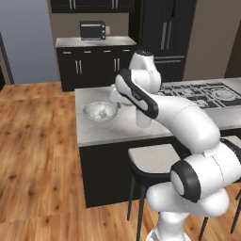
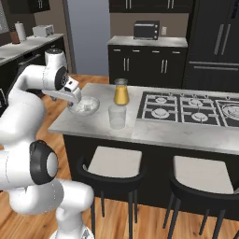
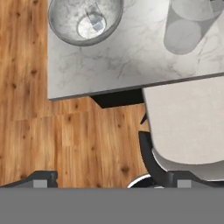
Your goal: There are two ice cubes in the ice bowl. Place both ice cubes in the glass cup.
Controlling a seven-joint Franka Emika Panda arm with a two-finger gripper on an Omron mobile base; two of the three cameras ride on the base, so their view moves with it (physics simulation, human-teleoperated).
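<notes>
Gripper point(image 3: 111, 179) hung off the counter point(image 3: 127, 61) edge, above wood floor point(image 3: 65, 140), w/ fingertips point(image 3: 43, 178) set wide apart at the hand view's bottom corners, nothing between them. Bowl point(image 3: 85, 19) sat ahead & left of the tool on the counter corner; ice cubes point(image 3: 94, 24) showed as pale lumps at its bottom, too blurred to separate. Cup point(image 3: 188, 26) stood ahead & right, upright, apart from bowl. Stool point(image 3: 188, 127) seat lay right of the tool, under the counter lip.

In right base view, hand was near the bowl point(image 2: 86, 105), cup point(image 2: 117, 115) just beyond, jar point(image 2: 121, 92) w/ orange fill behind the cup, cooktop point(image 2: 186, 107) further right.
</notes>
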